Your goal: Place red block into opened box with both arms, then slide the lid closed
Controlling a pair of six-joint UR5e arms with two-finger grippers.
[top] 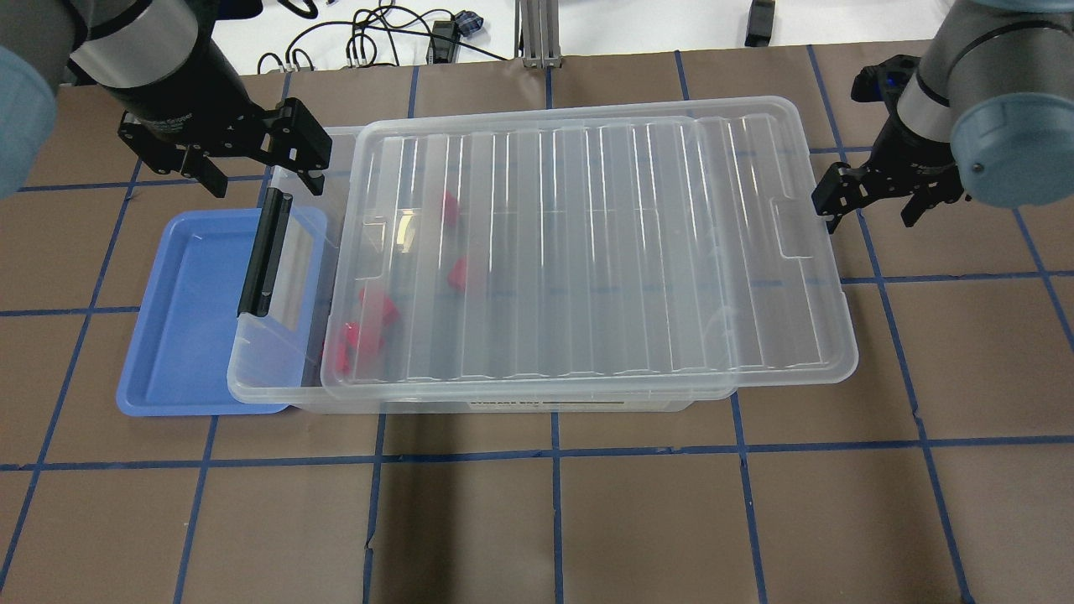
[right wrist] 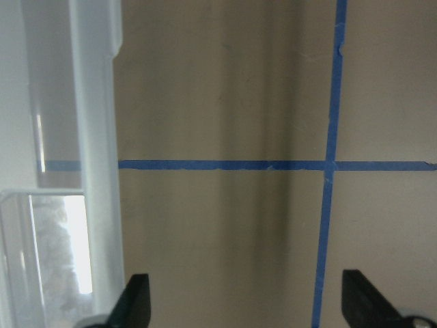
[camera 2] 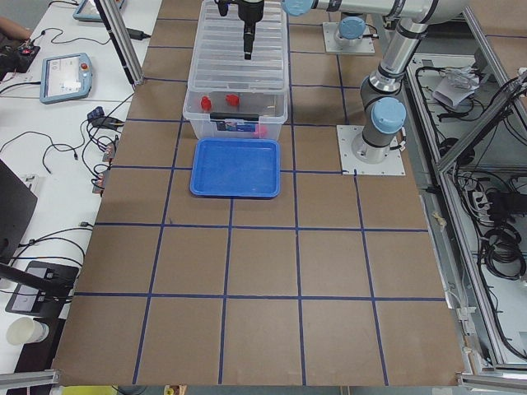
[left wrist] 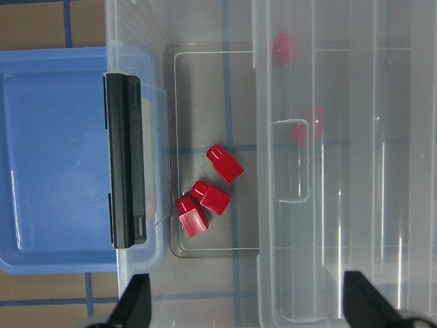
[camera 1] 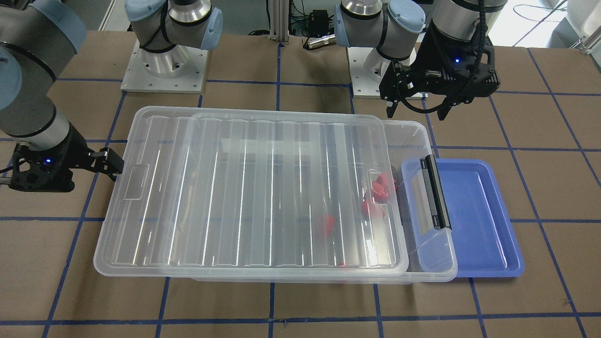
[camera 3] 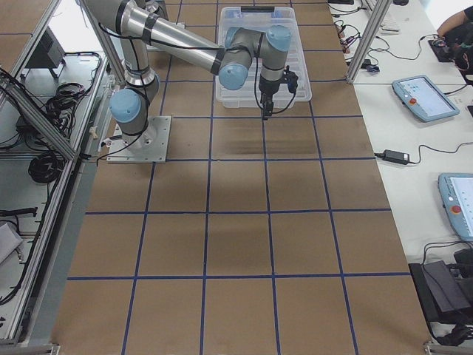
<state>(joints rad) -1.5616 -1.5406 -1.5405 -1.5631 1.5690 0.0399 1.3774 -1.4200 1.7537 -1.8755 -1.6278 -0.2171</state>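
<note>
Overhead, one large rectangular translucent clear plastic box (top: 270, 373) sits on the brown table (top: 638, 520), which is marked with a blue tape grid. One wide ribbed clear plastic lid (top: 587, 252) covers most of the box. It overhangs the end away from the latch and leaves a strip open at the latch end. One black bar latch (top: 264, 252) sits on that short end. That end overlaps one shallow blue plastic tray (top: 189, 327).

I count five small bright red plastic blocks (left wrist: 224, 164), all inside the box near the latch end. Three lie in the open strip, and two of those touch each other. The other two lie under the lid and show only as blurred red patches.

I have two claws. My left claw (left wrist: 246, 307) hovers above the open strip with its fingers spread wide, holding nothing. My right claw (right wrist: 246, 307) is just beside the lid's overhanging end. Its fingers are also spread wide and hold nothing. I cannot tell whether it touches the lid. In both wrist views only my fingertips show, cut off at the bottom edge.
</note>
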